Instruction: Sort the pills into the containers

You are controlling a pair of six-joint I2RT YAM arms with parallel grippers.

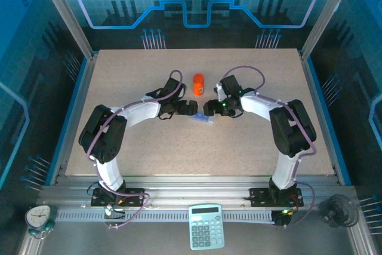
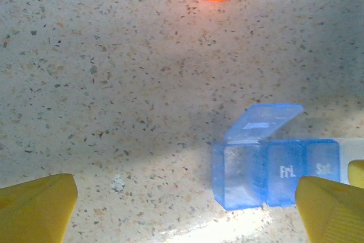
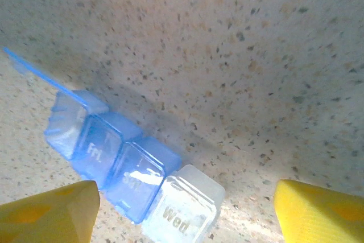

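The blue translucent pill box (image 2: 276, 169) lies on the speckled table between the two grippers (image 1: 201, 120). Its end compartment has its lid flipped up (image 2: 263, 122); the ones marked Fri and Sat are closed. A clear compartment marked Wed (image 3: 182, 210) adjoins the blue ones (image 3: 108, 157). My left gripper (image 2: 185, 214) hovers open above the table, left of the box. My right gripper (image 3: 182, 214) is open, hanging over the Wed and Sat end. A small whitish speck (image 2: 118, 184), possibly a pill, lies between the left fingers. The orange bottle (image 1: 198, 83) stands upright behind the box.
A calculator (image 1: 206, 226) and a small clock (image 1: 38, 217) sit on the rail in front of the table. Metal frame posts and blue side edges bound the tabletop (image 1: 149, 147).
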